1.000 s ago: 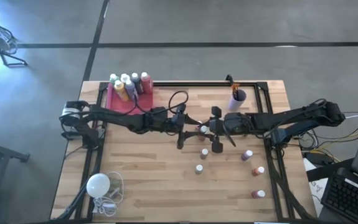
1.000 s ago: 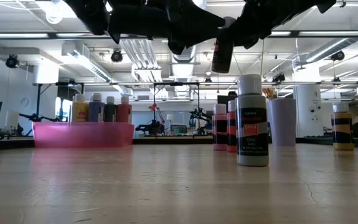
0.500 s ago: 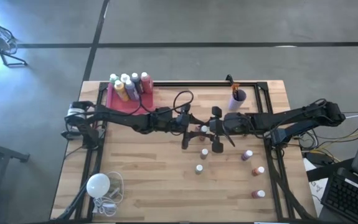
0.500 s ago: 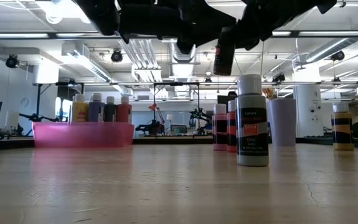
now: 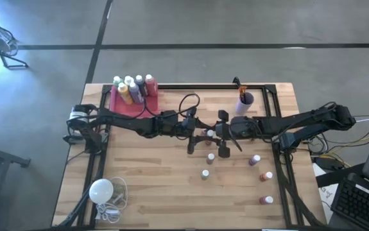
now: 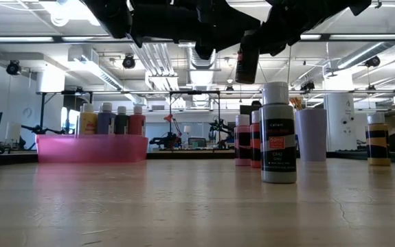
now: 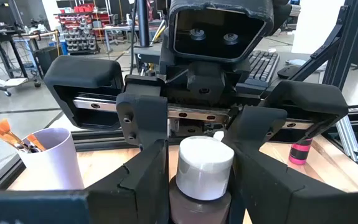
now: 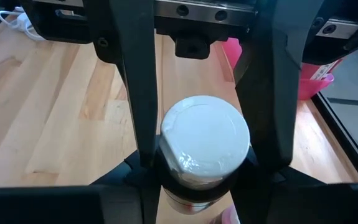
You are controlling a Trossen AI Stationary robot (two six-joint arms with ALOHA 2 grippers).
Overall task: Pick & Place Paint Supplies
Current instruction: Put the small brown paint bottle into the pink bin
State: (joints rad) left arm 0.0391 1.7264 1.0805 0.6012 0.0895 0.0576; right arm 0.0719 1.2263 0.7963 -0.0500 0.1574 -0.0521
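the two arms meet over the middle of the table [image 5: 139, 186], and a white-capped bottle [image 5: 208, 133] hangs in the air between them, clear of the wood. the right gripper [image 8: 205, 163] has its fingers [image 8: 135, 93] pinching the bottle just below the cap. the left gripper [image 7: 198, 163] faces it head on, its fingers [image 7: 142, 168] spread to either side of the same bottle; from these views i cannot tell whether they touch it yet.

this looks like a handover, and the risk lies in its timing. if the right fingers let go before the left ones have closed, the bottle drops onto the table and may roll into the loose bottles standing below, such as the small bottle [image 5: 210, 156] nearest it. if the left fingers close off-centre on the round body, it could twist or squirt out. two grippers this close could also knock each other.

the pink tray [image 5: 117, 104] with its stored bottles [image 5: 133, 86] sits well apart, toward the table's far left corner.
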